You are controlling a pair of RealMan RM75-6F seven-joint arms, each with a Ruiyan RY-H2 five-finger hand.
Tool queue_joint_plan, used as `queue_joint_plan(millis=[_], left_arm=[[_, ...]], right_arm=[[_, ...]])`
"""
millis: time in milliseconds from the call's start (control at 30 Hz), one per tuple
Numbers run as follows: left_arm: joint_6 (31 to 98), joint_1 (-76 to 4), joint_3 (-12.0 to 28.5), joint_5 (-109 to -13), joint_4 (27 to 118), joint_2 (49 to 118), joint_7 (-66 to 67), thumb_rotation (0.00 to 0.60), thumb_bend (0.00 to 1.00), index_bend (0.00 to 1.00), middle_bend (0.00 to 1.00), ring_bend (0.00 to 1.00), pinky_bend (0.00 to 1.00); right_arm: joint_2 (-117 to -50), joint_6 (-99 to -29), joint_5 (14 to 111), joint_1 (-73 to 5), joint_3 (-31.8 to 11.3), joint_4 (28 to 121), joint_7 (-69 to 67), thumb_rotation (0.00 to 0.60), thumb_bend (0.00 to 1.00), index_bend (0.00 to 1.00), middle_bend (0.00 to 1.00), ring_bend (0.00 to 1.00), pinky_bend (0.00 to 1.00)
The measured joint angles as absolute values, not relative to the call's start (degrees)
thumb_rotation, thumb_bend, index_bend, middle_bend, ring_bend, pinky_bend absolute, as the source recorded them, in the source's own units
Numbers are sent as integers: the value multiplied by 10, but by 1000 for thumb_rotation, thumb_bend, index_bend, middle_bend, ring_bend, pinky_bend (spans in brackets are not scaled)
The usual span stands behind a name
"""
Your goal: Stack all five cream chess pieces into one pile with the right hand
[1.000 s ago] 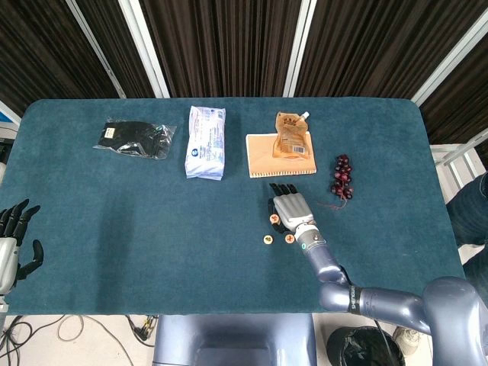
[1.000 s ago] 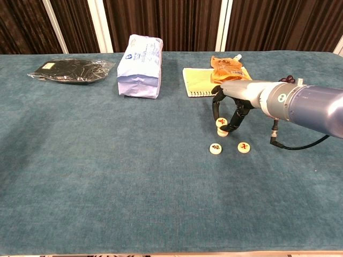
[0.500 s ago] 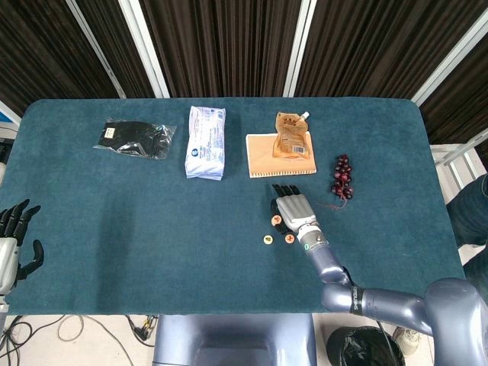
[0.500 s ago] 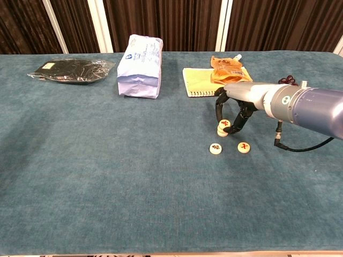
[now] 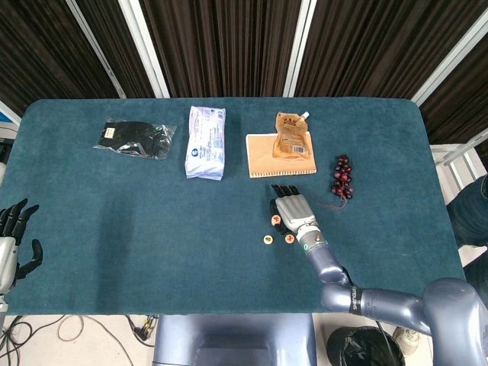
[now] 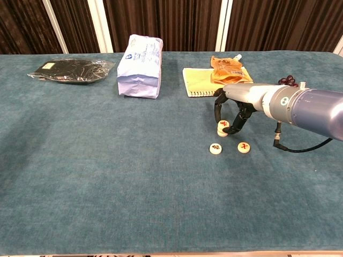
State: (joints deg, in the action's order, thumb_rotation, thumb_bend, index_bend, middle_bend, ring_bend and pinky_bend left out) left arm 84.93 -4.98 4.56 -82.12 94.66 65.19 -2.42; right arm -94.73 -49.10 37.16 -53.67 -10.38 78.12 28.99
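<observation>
Right robot hand [image 6: 231,115]: poised over the pile, fingers pointing down and arched around the top piece; whether the fingertips actually pinch it or just bracket it cannot be told from either view.
Left robot hand [image 5: 14,242]: at the table's near-left edge, fingers apart, holding nothing.
Pile [image 6: 223,127]: a short stack of cream chess pieces on the teal table [image 6: 107,160], in front of the notebook; the top disc shows a red character and looks slightly tilted or offset on what lies under it (the count in the stack is not readable).
Loose piece, left [image 6: 215,148]: flat on the cloth, just in front of the pile, dark character up.
Loose piece, right [image 6: 244,146]: flat, beside the other loose one, red character up, apart from the pile.
Progress: by my judgement partly done. Two pieces plainly remain unstacked, so the pile probably holds the other three.
Left to do: settle the top disc, then fetch each loose piece in turn.
Risk: a tilted top disc may slide off when released.
Bystanders: notebook [image 6: 198,82] with an orange pouch [image 6: 227,68] on it, white packet [image 6: 140,67], black bag [image 6: 69,69], grapes [image 5: 341,175].
</observation>
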Motion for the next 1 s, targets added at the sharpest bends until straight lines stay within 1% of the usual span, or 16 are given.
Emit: queue_joint_plan(millis=[600,833,1000], left_arm=[[847,-50,43,-822,949,652,-22,600,624,134,0,0,0],[847,-50,44,-821,948,652,-21,600,625,134,0,0,0],[847,-50,45,-819,948,651,-22,600,624,134,0,0,0]], right_arm=[[-942,-492,371,-536,-101,789,294,600,406,445,0,0,0],[-935,-500,387,-532,-106,802,283,600,407,379,0,0,0],[-922,-507,400,-530,-110,825,279,600,406,355,0,0,0]])
